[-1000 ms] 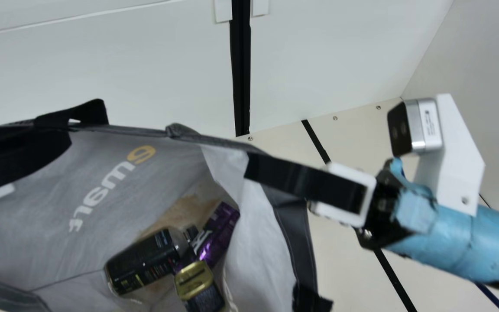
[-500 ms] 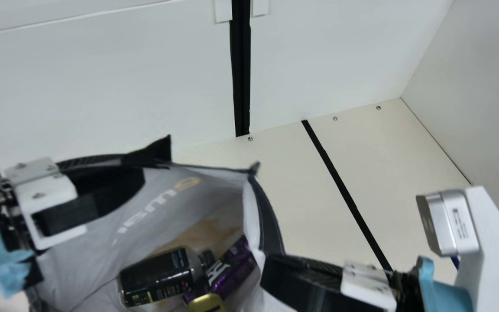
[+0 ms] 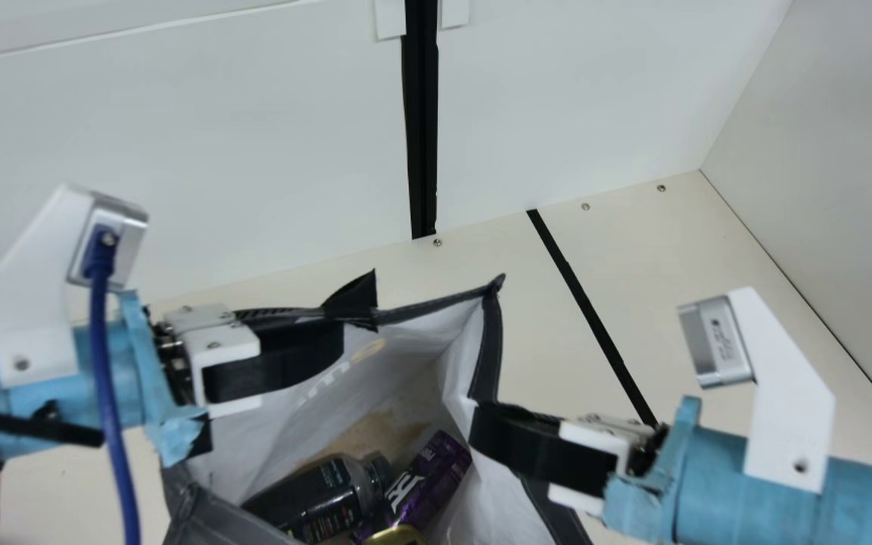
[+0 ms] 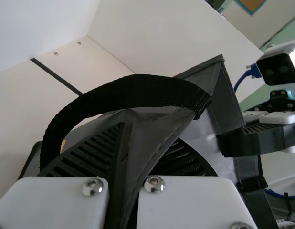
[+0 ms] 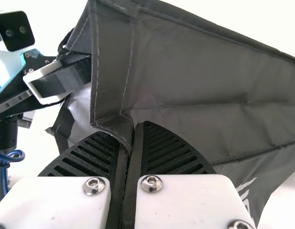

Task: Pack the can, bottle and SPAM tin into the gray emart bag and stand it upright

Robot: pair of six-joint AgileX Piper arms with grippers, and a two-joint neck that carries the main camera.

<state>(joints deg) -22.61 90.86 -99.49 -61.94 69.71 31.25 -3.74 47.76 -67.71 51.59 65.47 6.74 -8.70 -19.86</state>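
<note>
Gray emart bag is held between and below the left end effector and right end effector, each closed on its rim; both should be brought level so the base settles flat.

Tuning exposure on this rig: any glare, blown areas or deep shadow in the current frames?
Right wrist view: background behind the gray fabric bag nearly blown white, glints on the round steel screws. Main view: soft, fairly even light on the white back wall, small highlights on the black plastic bottle. Left wrist view: black woven handle almost loses shadow detail.
</note>
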